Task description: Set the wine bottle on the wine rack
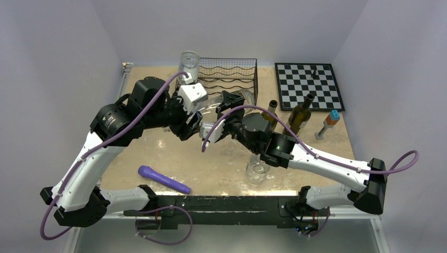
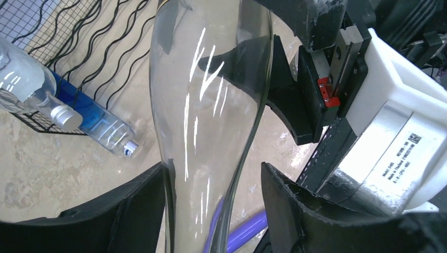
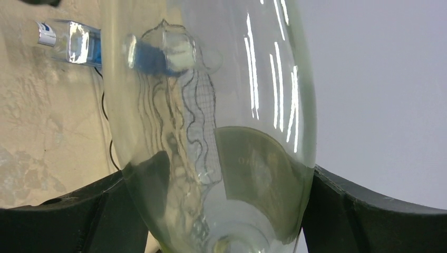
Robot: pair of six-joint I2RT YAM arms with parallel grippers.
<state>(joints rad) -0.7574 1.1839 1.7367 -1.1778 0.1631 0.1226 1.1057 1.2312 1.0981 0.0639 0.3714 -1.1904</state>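
The right jaws clamp the clear wine bottle (image 1: 224, 108), long axis running left-right, with the wine rack (image 1: 227, 74) just behind.

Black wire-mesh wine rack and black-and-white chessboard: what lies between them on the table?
Only bare beige tabletop separates the wine rack and the chessboard, as the top external view shows.

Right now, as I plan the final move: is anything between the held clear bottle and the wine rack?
Nothing visible does. The clear wine bottle is held right at the near side of the wine rack, with no object between them. Another clear bottle stands by the rack's far left corner, off the direct path.
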